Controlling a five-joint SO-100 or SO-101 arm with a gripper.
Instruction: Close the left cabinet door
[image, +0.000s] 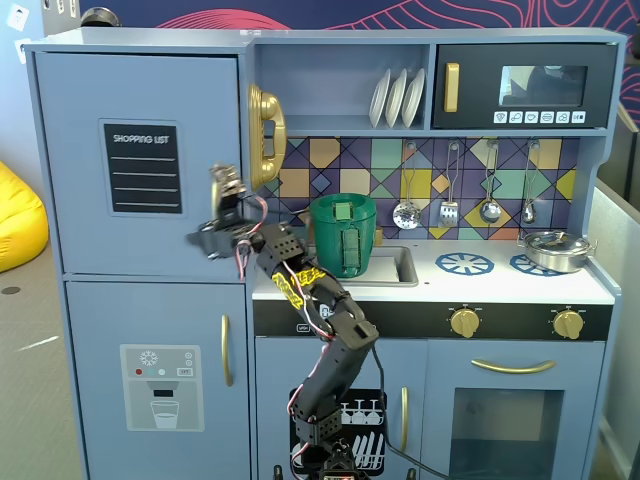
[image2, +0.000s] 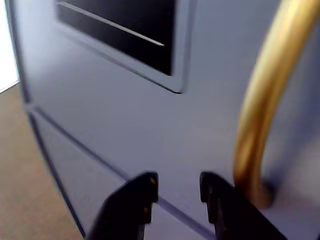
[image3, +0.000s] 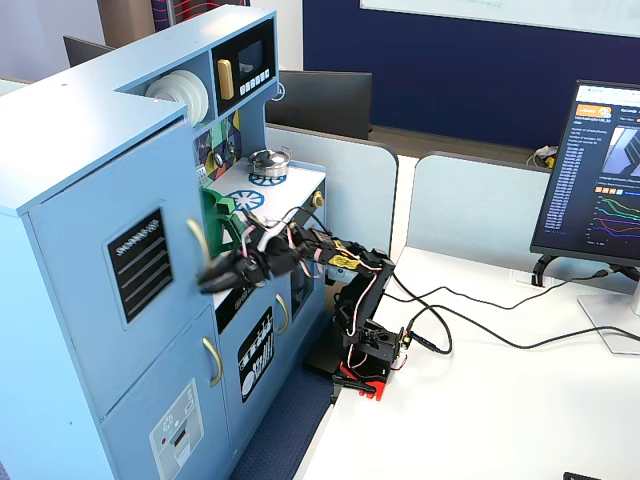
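The left cabinet door (image: 140, 160) is light blue with a black "SHOPPING LIST" panel (image: 145, 167) and a curved gold handle (image: 265, 135). It looks flush with the cabinet front in both fixed views, as seen also from the side (image3: 110, 230). My gripper (image: 225, 205) is right at the door's lower right corner, just left of the handle's lower end. In the wrist view the gripper (image2: 179, 185) is open and empty, its jaws a small gap apart. The door face (image2: 125, 115) is close ahead and the handle (image2: 260, 110) is just to the right.
Below is the blue door with a printed ice/water dispenser (image: 160, 380) and its gold handle (image: 226, 350). A green pot (image: 343, 235) sits in the sink behind my arm. My base (image3: 365, 350) stands on a white table with cables, with a monitor (image3: 600, 170) at the right.
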